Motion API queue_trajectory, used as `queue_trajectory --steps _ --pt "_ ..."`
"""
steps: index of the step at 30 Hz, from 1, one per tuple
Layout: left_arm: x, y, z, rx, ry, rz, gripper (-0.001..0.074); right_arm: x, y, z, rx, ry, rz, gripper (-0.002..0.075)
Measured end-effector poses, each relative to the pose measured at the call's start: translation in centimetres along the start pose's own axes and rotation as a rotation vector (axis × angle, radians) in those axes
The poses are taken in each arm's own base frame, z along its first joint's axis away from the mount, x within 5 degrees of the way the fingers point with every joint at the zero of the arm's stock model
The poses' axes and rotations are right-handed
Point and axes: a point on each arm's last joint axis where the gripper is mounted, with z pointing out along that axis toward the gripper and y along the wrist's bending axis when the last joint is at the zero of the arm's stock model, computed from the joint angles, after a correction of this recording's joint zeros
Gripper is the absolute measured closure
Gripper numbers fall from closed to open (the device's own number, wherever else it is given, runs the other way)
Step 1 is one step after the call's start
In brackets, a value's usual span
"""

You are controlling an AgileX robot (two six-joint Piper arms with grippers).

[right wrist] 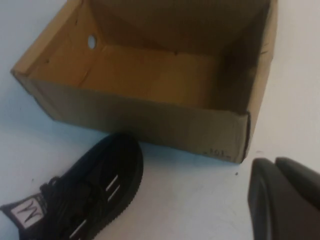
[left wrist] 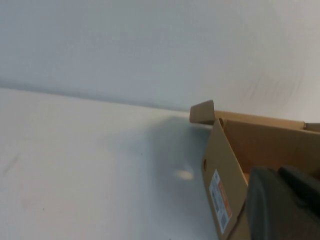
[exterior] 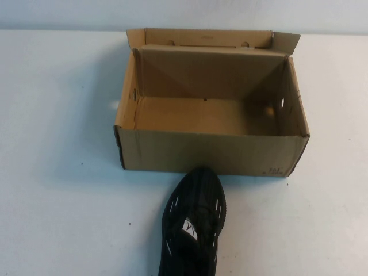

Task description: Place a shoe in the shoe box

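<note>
1. White table [exterior: 63,190]: bears everything; bare around the carton and the sneaker.
2. Shoe box [exterior: 210,150]: stands open at the middle of the table toward the far edge, long axis running left to right, flaps upright, inside empty. Small dark print at the near right corner, small holes in the end walls. In the left wrist view, an orange-and-white label [left wrist: 220,199] on its end wall.
3. Shoe [exterior: 194,221]: lies on the table outside the carton, just in front of the near wall, toe touching or all but touching it. Long axis near to far, toe aimed at the box, heel cut off by the near edge of the high view. White tongue tag up, silver dashes along the sides.
4. Left gripper [left wrist: 282,205]: only a dark blurred part visible, close beside the carton's left end; jaws shut on nothing.
5. Right gripper [right wrist: 285,200]: a dark part visible off the carton's near right corner, apart from the sneaker, grasping nothing seen; jaws shut.
</note>
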Motion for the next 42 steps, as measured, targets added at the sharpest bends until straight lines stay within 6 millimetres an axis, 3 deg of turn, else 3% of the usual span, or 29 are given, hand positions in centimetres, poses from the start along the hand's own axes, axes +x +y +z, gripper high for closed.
queue_trajectory --steps 7,11,20,25,30,36,42 --pt "0.1 0.0 1.2 -0.030 0.170 0.001 0.0736 -3.9 0.8 0.9 -0.057 0.130 -0.081 0.0742" --pt "-0.3 0.0 2.6 -0.054 0.333 0.031 0.0736 -4.7 2.1 1.9 -0.136 0.216 -0.126 0.0742" --pt "0.4 -0.7 5.6 0.002 0.613 0.084 0.0737 -2.4 5.7 5.1 -0.207 0.457 -0.187 0.0742" --pt "0.6 -1.4 6.1 0.082 0.642 0.069 0.0737 -0.8 8.1 6.5 -0.195 0.531 -0.229 0.0742" --pt "0.6 -1.5 6.2 0.093 0.642 0.070 0.0737 1.1 11.4 8.2 -0.280 0.564 -0.404 0.0725" --pt "0.5 -1.5 6.2 0.095 0.640 0.070 0.0737 3.6 14.3 11.5 -0.297 0.565 -0.631 0.0614" --pt "0.5 -1.5 6.2 0.096 0.640 0.069 0.0737 5.5 15.2 14.7 -0.265 0.617 -0.726 0.0352"
